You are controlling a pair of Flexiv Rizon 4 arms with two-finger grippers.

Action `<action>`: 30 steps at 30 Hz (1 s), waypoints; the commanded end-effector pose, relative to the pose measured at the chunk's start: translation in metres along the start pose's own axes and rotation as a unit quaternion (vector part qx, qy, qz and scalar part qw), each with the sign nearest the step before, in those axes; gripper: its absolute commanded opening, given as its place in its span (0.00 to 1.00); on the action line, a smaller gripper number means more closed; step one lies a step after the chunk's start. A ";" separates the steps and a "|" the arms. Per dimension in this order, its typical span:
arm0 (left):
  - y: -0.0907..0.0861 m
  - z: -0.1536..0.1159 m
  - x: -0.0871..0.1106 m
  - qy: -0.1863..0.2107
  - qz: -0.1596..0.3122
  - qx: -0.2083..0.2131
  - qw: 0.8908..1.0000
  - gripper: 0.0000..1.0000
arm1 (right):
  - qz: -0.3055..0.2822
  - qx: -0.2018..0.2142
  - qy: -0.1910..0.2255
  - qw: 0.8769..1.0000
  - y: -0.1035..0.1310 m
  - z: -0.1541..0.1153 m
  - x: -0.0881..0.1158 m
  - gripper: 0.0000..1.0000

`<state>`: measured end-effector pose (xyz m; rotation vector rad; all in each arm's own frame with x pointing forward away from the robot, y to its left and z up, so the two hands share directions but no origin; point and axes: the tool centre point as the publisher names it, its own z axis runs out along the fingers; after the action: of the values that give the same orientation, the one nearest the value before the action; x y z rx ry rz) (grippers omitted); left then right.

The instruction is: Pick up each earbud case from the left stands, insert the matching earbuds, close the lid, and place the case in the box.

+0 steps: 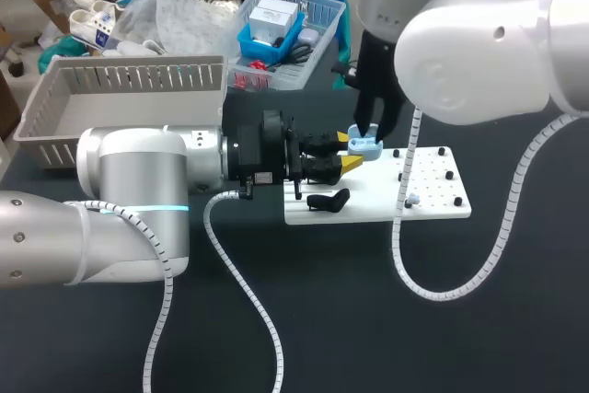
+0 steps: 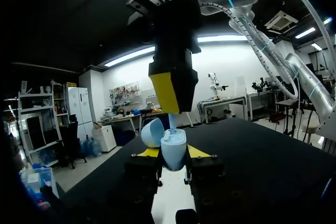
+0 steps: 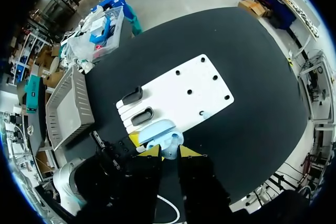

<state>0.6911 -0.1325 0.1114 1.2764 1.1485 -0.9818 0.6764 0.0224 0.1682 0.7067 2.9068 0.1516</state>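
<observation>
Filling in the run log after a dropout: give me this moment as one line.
left gripper: shut on blue earbud case | lid: open | right gripper: directly above case

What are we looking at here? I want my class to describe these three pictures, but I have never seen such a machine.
These are two white-and-silver robot arms at a black table. One picture looks down from above and behind; the other two come from cameras on each arm's wrist. The left arm comes in from the left, and its yellow-tipped jaws are shut on a light-blue plastic earbud case with its lid open. The right arm hangs down from above, just over that case; it holds a small light-blue piece. Under them lies a flat white board with black pegs, bearing a black curved stand. A grey slotted plastic box stands at the far left.
</observation>
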 end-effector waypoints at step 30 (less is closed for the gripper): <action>0.000 0.000 0.001 -0.001 0.001 -0.002 1.000 0.00 | 0.006 -0.006 0.021 1.000 -0.001 0.014 0.001 0.00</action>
<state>0.6910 -0.1325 0.1113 1.2766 1.1485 -0.9818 0.6768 0.0225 0.1546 0.7265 2.9359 0.1818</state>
